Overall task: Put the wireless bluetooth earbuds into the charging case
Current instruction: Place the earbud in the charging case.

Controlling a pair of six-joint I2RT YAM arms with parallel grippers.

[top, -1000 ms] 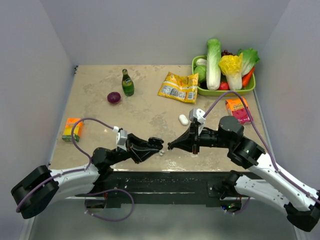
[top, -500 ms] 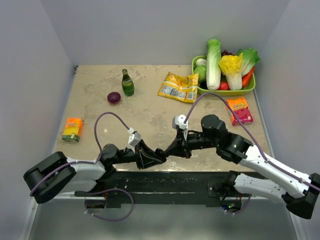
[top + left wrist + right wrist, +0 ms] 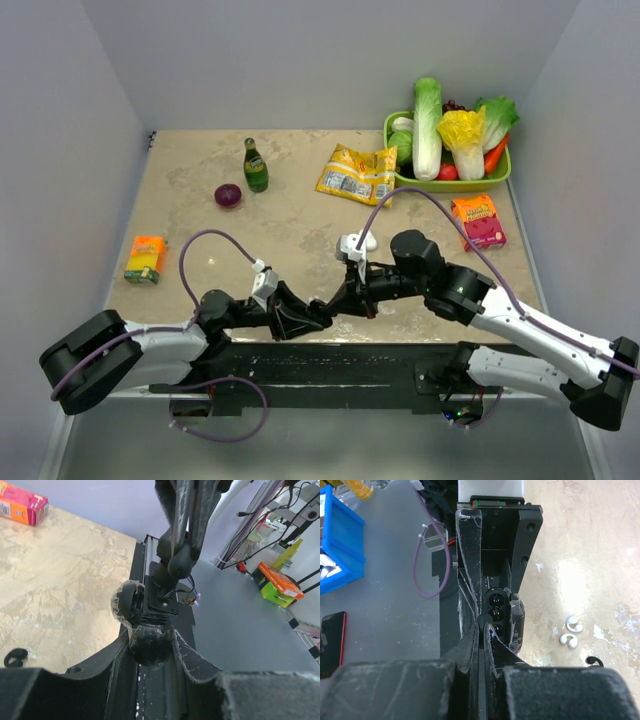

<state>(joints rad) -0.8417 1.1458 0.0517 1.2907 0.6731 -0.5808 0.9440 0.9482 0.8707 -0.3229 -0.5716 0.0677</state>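
Top external view: both arms meet at near table edge.
Right gripper [image 3: 482, 625] fully closed, empty; left gripper [image 3: 150, 645] clamps it. Two tiny white plastic earbuds [image 3: 571, 631] lie beside.

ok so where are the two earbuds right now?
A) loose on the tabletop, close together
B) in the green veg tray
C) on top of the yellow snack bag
A: the right wrist view shows both earbuds lying loose on the marbled table, close together near its front edge, with no tray or bag under them.
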